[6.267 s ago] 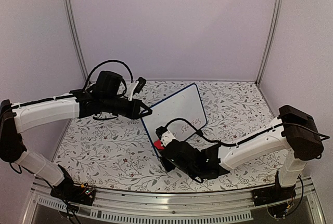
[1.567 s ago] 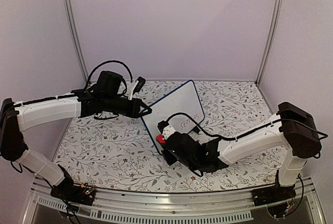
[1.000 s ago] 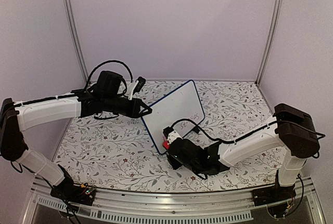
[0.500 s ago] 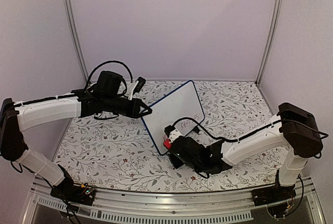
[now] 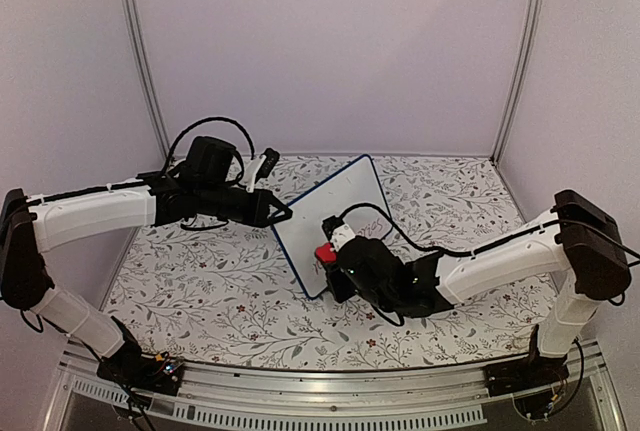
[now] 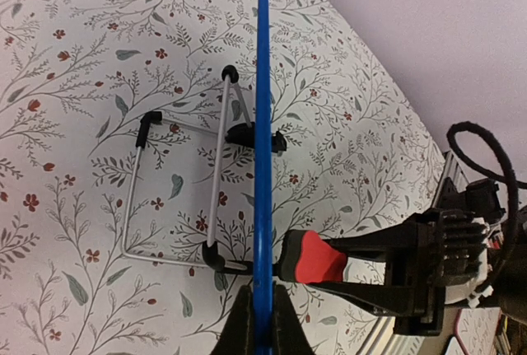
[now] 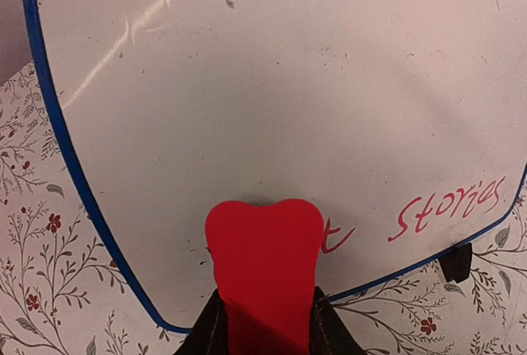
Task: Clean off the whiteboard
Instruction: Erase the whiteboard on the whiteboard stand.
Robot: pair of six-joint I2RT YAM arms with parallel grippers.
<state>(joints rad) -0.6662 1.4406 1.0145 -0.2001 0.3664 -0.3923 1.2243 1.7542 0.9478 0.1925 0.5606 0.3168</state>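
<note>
The whiteboard (image 5: 335, 213) stands tilted on the floral table, white with a blue rim. My left gripper (image 5: 281, 213) is shut on its left edge; in the left wrist view the rim (image 6: 263, 124) runs edge-on between the jaws of the left gripper (image 6: 263, 322). My right gripper (image 5: 332, 256) is shut on a red eraser (image 5: 326, 252) and presses it against the board's lower part. In the right wrist view the eraser (image 7: 263, 256) rests on the whiteboard (image 7: 272, 100), held by the right gripper (image 7: 265, 318), with red writing (image 7: 449, 207) to its right.
A wire stand with black feet (image 6: 177, 198) lies behind the board on the floral tablecloth (image 5: 200, 271). The enclosure's walls and metal posts (image 5: 138, 51) surround the table. The right arm's cable (image 5: 385, 226) loops in front of the board.
My right gripper has moved with the eraser up and to the right across the board's lower part. The left arm and the board have stayed still.
</note>
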